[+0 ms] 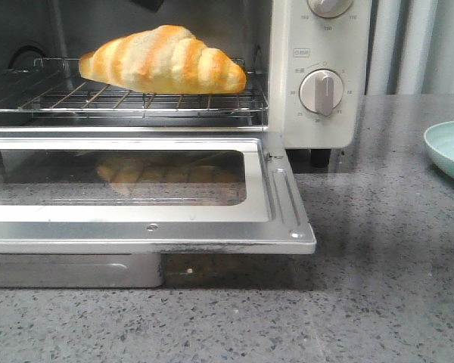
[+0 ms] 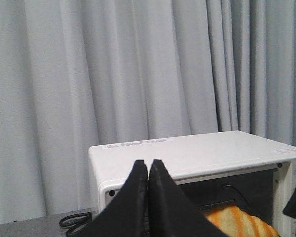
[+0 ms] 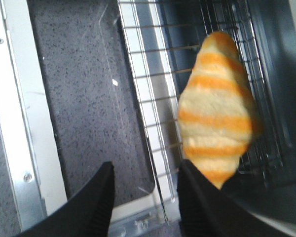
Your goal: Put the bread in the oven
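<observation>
The bread, a golden-orange roll with cream stripes, lies on the wire rack inside the cream-white oven, whose glass door is folded down open. A gripper tip shows at the top edge of the front view. In the right wrist view my right gripper is open and empty above the door's hinge edge, with the bread just beyond one finger on the rack. In the left wrist view my left gripper is shut and empty, held in front of the oven, the bread partly visible below.
A pale green plate sits at the right edge on the grey speckled counter. Round beige dials are on the oven's right panel. A grey curtain hangs behind, and a black cord lies beside the oven.
</observation>
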